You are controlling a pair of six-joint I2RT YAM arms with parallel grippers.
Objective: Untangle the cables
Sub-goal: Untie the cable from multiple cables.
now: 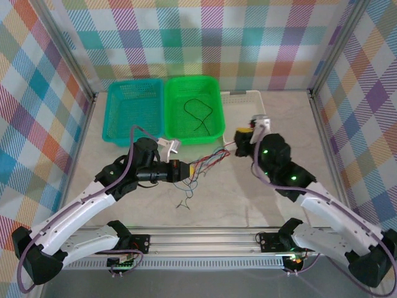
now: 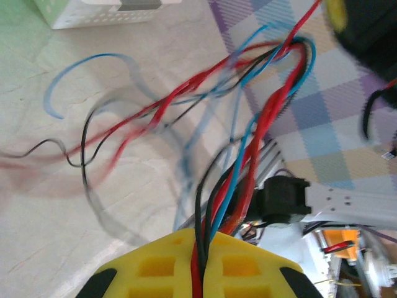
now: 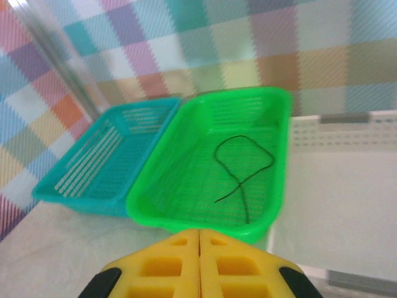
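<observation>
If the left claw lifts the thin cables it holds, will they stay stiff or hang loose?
Probably loose: the cables curl and loop freely beyond the left claw. Likely very light, being so thin. They may snag, since red, blue and black strands cross each other.

Bright, even light, soft shadows.
Your left wrist view shows the cables (image 2: pixel 239 180) motion-blurred; your right wrist view is slightly soft.

I count two mesh baskets: teal basket (image 1: pixel 133 115), green basket (image 1: pixel 177 93). One white tray (image 1: pixel 239 97). One black cable (image 3: pixel 239 183). One bundle of cables (image 2: pixel 248 155), strands uncountable. One loose cable (image 1: pixel 183 203). My two: left end effector (image 2: pixel 198 270), right end effector (image 3: pixel 200 261).
</observation>
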